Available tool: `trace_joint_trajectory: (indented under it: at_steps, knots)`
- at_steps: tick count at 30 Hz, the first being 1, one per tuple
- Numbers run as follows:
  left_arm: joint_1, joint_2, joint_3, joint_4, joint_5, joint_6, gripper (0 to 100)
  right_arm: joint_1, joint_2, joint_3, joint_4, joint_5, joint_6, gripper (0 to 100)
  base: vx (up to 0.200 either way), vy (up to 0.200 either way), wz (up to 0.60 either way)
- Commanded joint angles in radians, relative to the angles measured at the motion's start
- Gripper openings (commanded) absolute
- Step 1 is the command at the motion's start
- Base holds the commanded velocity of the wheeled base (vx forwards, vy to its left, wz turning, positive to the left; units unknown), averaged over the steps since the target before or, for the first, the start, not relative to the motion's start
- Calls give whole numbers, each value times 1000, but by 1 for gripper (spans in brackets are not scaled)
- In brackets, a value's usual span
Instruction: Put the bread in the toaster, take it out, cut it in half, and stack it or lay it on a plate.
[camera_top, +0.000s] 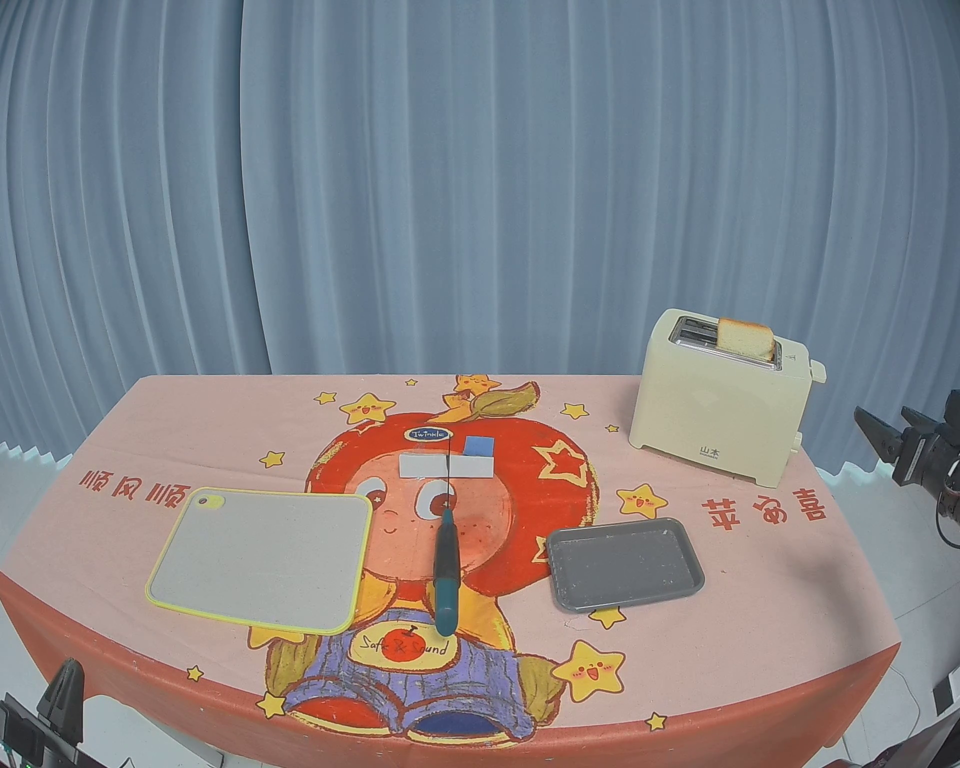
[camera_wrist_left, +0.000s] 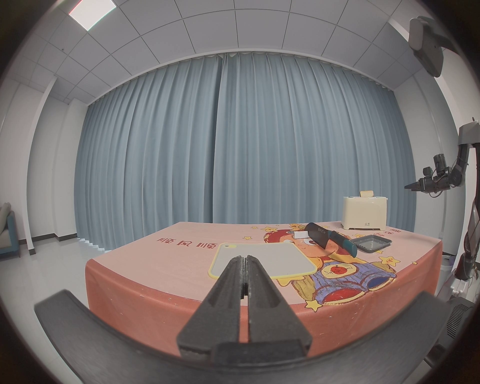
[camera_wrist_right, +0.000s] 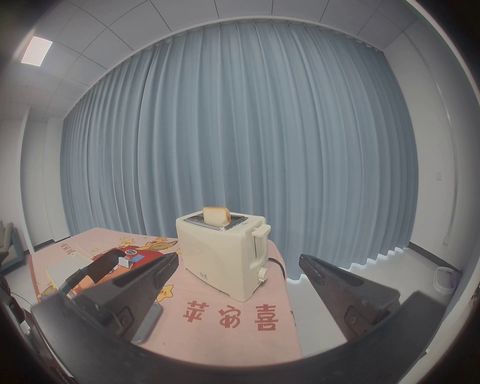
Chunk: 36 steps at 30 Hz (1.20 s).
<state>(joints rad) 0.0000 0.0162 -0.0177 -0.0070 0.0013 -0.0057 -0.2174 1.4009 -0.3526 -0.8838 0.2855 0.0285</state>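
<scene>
Table: broad, draped in a pink cartoon-print cloth (camera_top: 780, 600), carrying everything below.
Toaster: cream plastic box (camera_top: 722, 400) at the far right of the table, lever on its end.
Board: grey rectangular cutting board with a yellow rim (camera_top: 262, 558), front left, bare.
Tray: dark grey shallow rectangular tray (camera_top: 625, 563), front right, well apart from the toaster.
Knife: teal-handled, dark-bladed (camera_top: 446, 570), lying between board and tray.
Right gripper: (camera_wrist_right: 237, 257) off the table's right edge, level with the toaster, fingers spread wide, holding nothing.
Left gripper: (camera_wrist_left: 245, 260) low before the table's front left corner, fingers pressed together, holding nothing.
Bread: pale golden slice (camera_top: 746, 339) standing in the toaster's slot at the lever end, upper part proud.
Handling: probably light, soft, easily crushed or torn.
Grasp: best pinched gently across the flat faces of the exposed top, then drawn straight up.
</scene>
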Motion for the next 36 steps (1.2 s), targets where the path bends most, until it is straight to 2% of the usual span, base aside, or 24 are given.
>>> trace_joint_trajectory:
  at_steps: [1, 3, 4, 23, 33, 35, 36]
  knots:
    - [0, -16, 18, -2, 0, 0, 0, 3, -2, 18, 2, 0, -4, 100, 0, 0, 0]
    - [0, -16, 18, -1, 0, 0, 0, 4, -2, 17, 2, -2, -7, 100, 0, 0, 0]
    - [0, -16, 18, 1, 0, 0, 0, 4, -2, 17, 0, -2, -7, 0, 0, 0, 0]
    - [2, -16, 18, 4, 0, 0, 0, 4, 55, 23, 2, 0, -7, 0, 0, 0, 0]
    - [0, -16, 18, 2, 0, 0, 0, 15, 176, 15, -12, 1, -10, 0, 0, 0, 0]
    - [0, -16, 18, 2, 0, 0, 0, 15, 187, 15, -12, 1, -13, 0, 0, 0, 0]
    - [0, -16, 18, 2, 0, 0, 0, 13, 222, 15, -17, 0, -47, 0, 0, 0, 0]
